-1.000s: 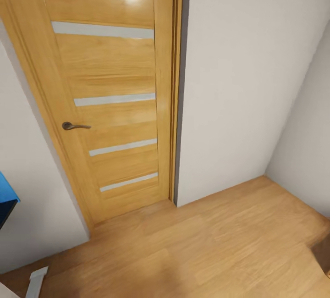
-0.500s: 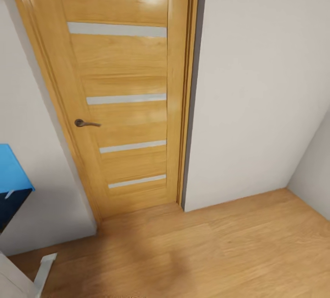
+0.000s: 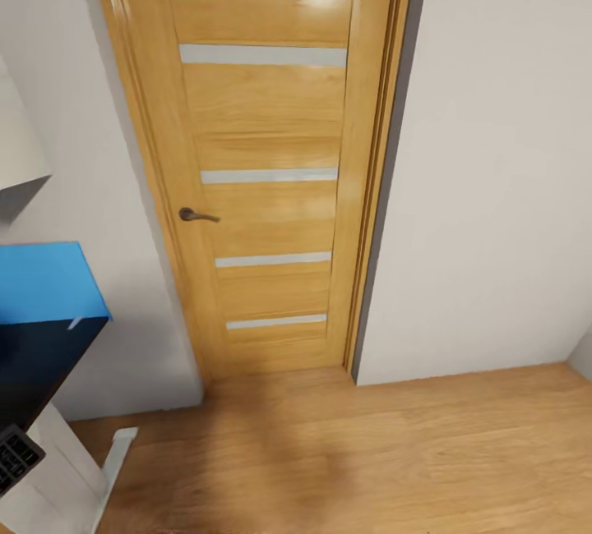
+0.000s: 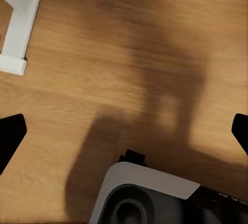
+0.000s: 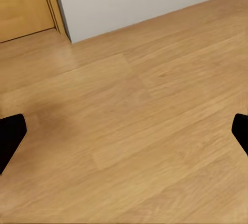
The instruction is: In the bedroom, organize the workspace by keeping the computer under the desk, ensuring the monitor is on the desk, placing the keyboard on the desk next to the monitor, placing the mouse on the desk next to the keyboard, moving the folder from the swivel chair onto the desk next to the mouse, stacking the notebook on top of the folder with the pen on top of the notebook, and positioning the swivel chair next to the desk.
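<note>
Though jaws spread over bare floor, blue panel at back of desk (image 3: pixel 37 361).

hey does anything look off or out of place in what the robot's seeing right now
Nothing stands out. The closed wooden door hangs straight, the bright blue panel stands upright at the back of the glossy black desk, and the wood floor shows no spill.

Even, bright, soft light. A glare patch sits high on the glossy wooden door (image 3: pixel 271 156). A broad, blurred shadow darkens the wood floor (image 3: pixel 370 452) in front of it, denser in the left wrist view. Renders look slightly soft, with converging verticals.
</note>
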Tool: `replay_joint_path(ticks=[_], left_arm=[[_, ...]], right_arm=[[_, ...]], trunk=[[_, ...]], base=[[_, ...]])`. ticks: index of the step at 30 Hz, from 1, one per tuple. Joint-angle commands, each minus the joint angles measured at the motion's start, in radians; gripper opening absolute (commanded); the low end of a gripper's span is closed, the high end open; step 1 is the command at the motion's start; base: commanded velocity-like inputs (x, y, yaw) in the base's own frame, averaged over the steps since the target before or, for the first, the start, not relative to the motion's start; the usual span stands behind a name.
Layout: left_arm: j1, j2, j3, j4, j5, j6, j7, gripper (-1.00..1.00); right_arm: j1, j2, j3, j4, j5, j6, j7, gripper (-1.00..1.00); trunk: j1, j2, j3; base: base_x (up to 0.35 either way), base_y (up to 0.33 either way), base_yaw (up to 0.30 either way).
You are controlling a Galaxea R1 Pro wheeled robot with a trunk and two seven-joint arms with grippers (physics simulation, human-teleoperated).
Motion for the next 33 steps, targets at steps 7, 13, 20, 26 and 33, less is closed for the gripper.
replay_joint_path(ticks=[7,13,20,26,33], left_arm=[[0.000,-0.001,0.001,-0.001,0.010,-0.003,0.000,1.00],[0.000,0.001,0.002,-0.001,0.011,-0.003,0.000,1.00],[0.001,0.001,0.003,-0.001,0.011,-0.003,0.002,1.00],[0.000,0.001,0.003,-0.001,0.012,-0.003,0.002,1.00],[0.000,0.001,0.003,-0.001,0.012,-0.003,0.003,1.00]], right_arm=[[0.000,-0.001,0.009,0.000,-0.002,-0.002,-0.008,1.00],[0.000,-0.001,0.009,0.000,-0.002,-0.002,-0.008,1.00],[0.000,-0.001,0.009,0.001,-0.002,-0.002,-0.009,1.00],[0.000,0.000,0.009,0.001,-0.002,-0.002,-0.009,1.00],[0.000,0.003,0.009,0.001,-0.003,-0.002,-0.010,1.00]], trunk=[[0.000,-0.001,-0.001],[0.000,-0.001,-0.001],[0.000,-0.001,-0.001],[0.000,-0.001,-0.001],[0.000,-0.001,-0.001]], base=[[0.001,-0.041,0.283],[0.098,-0.247,0.284],[0.057,-0.298,0.285],[-0.033,-0.240,0.286],[-0.013,-0.052,0.286]])
